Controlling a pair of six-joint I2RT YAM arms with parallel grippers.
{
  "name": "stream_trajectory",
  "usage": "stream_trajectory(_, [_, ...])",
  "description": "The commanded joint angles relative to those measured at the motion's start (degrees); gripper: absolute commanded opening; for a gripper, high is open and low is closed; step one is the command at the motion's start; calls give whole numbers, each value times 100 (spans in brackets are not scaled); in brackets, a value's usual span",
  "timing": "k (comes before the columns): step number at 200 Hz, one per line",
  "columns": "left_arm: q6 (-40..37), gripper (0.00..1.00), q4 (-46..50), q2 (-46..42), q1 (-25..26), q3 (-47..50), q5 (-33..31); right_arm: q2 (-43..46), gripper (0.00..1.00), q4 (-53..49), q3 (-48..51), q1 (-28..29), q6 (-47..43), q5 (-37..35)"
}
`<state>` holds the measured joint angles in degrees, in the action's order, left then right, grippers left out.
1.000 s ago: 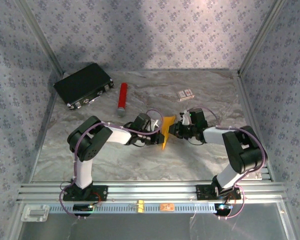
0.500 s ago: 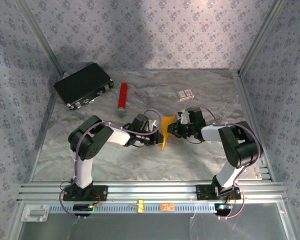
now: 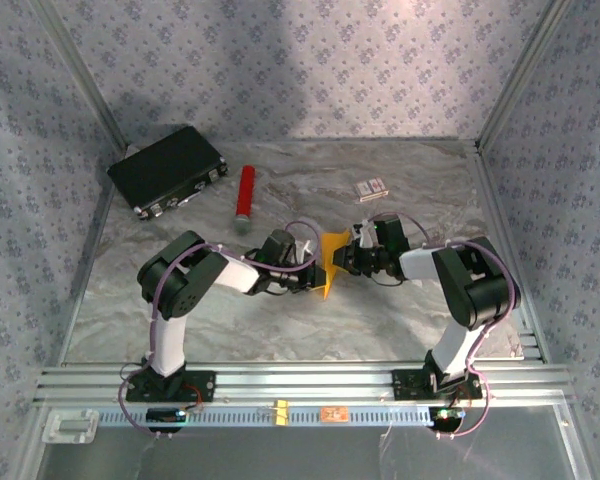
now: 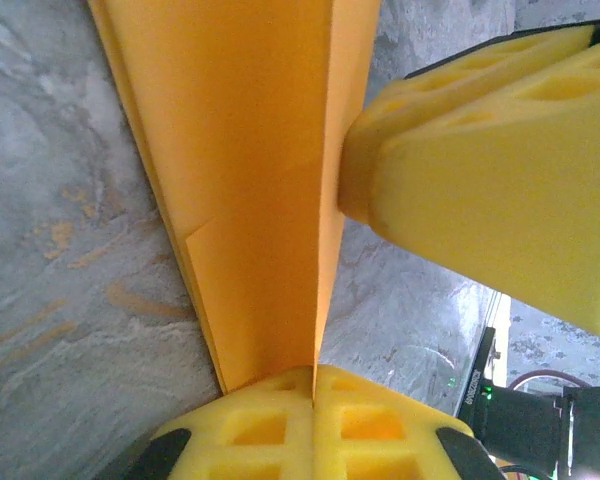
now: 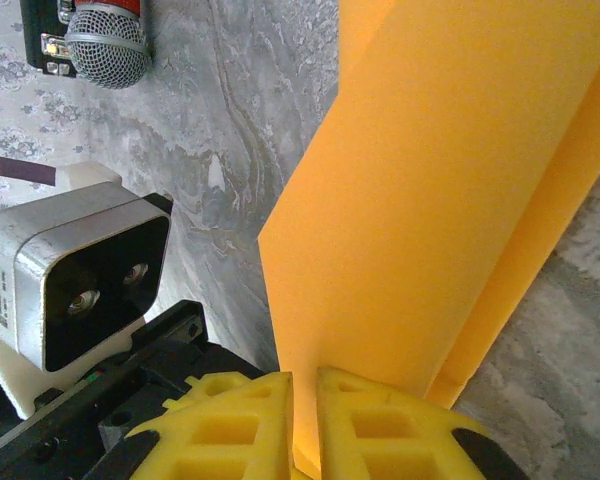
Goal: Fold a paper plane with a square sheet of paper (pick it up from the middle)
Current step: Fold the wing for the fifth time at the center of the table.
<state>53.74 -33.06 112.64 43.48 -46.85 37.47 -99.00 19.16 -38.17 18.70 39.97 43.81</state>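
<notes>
Right elbow (image 3: 475, 285) swung inward | left end effector (image 3: 315, 272), right end effector (image 3: 346, 262) clamp paper plane (image 3: 328, 284) | tip nearward

The plain orange-yellow paper (image 3: 332, 262) (image 4: 260, 150) (image 5: 450, 180) is folded into a narrow wedge of layered flaps with one long sharp crease. It stands on edge over the middle of the table (image 3: 430, 170), its broad end toward the far edge and its point toward the near edge.

The paper (image 4: 260, 150) runs off the top edge in the left wrist view and off the top and right edges in the right wrist view, so its full outline can't be told. Red cylinder (image 5: 105, 40) cut by top edge, mesh end in frame. Small box (image 3: 371, 189): print too small to read.
</notes>
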Motion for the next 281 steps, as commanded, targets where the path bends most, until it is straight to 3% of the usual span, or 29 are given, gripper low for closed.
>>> stream_trajectory(1, [67,2,25,126,-47,88,23,-122,15,73,-179,9,-101,128])
stream_trajectory(217, [82,2,667,197,-105,52,-203,-729,15,-46,-337,-59,-173,11])
stream_trajectory(281, [-113,8,1129,127,-100,-13,-333,-919,14,-411,-357,-34,-262,-221])
